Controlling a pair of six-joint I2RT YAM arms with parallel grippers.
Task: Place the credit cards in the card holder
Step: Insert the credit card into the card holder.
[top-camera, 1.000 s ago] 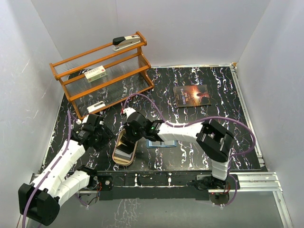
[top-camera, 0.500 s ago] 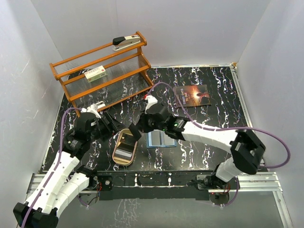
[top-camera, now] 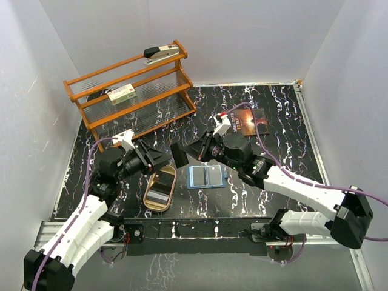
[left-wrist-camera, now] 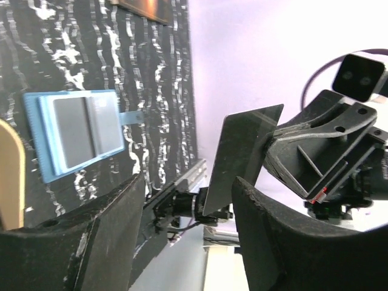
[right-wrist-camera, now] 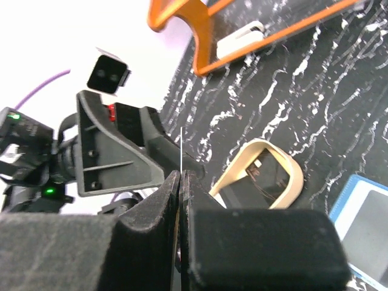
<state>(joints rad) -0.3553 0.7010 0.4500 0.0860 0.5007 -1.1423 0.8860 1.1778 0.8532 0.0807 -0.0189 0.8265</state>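
Cards (top-camera: pixel 159 189) lie nearest you, in the tray (top-camera: pixel 155 210) by the front edge of the desk (top-camera: pixel 276 151), so that is your supply. Just right of the tray the holder (top-camera: pixel 206 176) lies flat and opened out, its clear pockets facing up and its snap tab pointing right. No tool is on it, and I can see nothing in the pockets that I could call a card. Above the gap between tray and holder your two tools meet in the air. The right tool (right-wrist-camera: pixel 181 177) is pinched tight on one dark card (left-wrist-camera: pixel 242 154), gripping it by one end so that the rest of it stands free and on edge towards the other arm. The left tool (top-camera: pixel 163 159) faces it with its jaws well apart, one finger close beside the card's free corner but, as far as I can tell, not touching it. That reads as a hand-over: the card seems offered so you can take it by the free end and get a better angle for sliding it into a pocket. Further back lie the book (top-camera: pixel 245 122) and, at the far left, the shelf (top-camera: pixel 130 91), both well apart from the work.
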